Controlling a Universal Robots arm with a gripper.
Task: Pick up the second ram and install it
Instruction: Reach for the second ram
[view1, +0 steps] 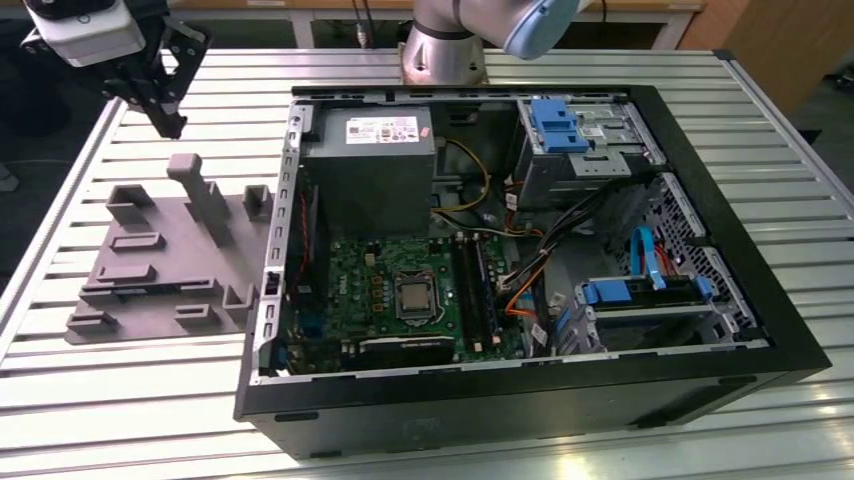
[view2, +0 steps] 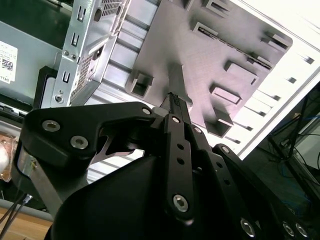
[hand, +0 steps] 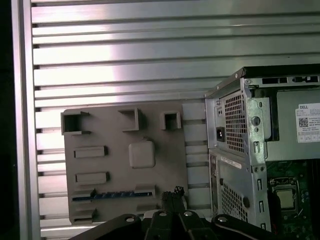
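Observation:
The second ram (hand: 112, 195) is a thin blue-green strip standing on edge in a slot of the grey holder plate (hand: 125, 165). That plate (view1: 154, 270) lies on the table at the exterior view's left, beside the open computer case (view1: 534, 250). My gripper (view1: 171, 128) hangs in the air above the plate's far end, well clear of the ram. Its black fingers (view2: 172, 107) meet at the tips with nothing between them, and the gripper (hand: 172, 193) points down toward the plate. Long black slots (view1: 467, 290) run beside the processor on the green motherboard (view1: 387, 290).
The case holds a grey power-supply box (view1: 371, 165), blue drive brackets (view1: 561, 125) and loose orange and yellow cables (view1: 521, 285). A tall grey post (view1: 194, 190) and several raised blocks stick up from the holder plate. The slatted metal table (view1: 134, 400) stretches around both.

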